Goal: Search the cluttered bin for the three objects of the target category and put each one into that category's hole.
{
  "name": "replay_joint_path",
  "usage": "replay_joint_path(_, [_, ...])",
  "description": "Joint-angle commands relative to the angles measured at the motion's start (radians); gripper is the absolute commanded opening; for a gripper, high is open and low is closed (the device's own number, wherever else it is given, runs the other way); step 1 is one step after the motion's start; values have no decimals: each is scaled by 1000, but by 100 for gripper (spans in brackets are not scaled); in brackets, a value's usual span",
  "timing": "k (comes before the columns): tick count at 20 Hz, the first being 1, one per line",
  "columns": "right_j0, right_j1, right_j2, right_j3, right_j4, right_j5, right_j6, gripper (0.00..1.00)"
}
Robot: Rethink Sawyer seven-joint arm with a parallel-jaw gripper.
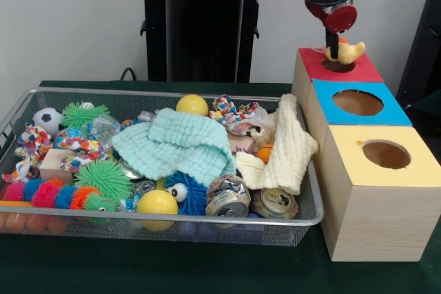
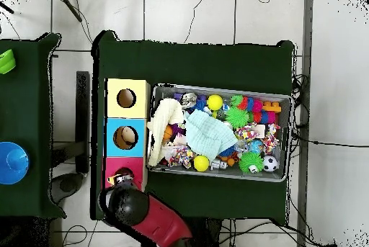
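Gripper [image 1: 339, 45] upper right of frame, jaws clamped on yellow duck [image 1: 346, 52] over red box [image 1: 358, 71] hole; off-centre release risks duck catching rim, tumbling off.

text: none legible | cans [image 1: 251, 200]: print unreadable

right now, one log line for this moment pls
arm: over red box | gripper: at yellow duck toy, on red hole's rim | grip: unclear | blue box, yellow box: untended | bin: cluttered
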Motion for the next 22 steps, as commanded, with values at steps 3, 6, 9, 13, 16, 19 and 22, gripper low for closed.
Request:
replay_joint_path(3, [45, 11, -120, -81, -56, 270, 256, 0])
replay_joint_path(6, [92, 5, -207, -135, -130, 354, 273, 0])
replay_joint_path(9, [203, 24, -379, -240, -241, 448, 309, 0])
replay_joint_path(13, [382, 129, -593, -385, -310, 438, 360, 0])
replay_joint_path(16, [459, 217, -688, -444, -319, 359, 380, 0])
replay_joint_path(19, [510, 277, -734, -465, -294, 277, 407, 0])
replay_joint_path(22, [509, 284, -729, -458, -253, 183, 394, 0])
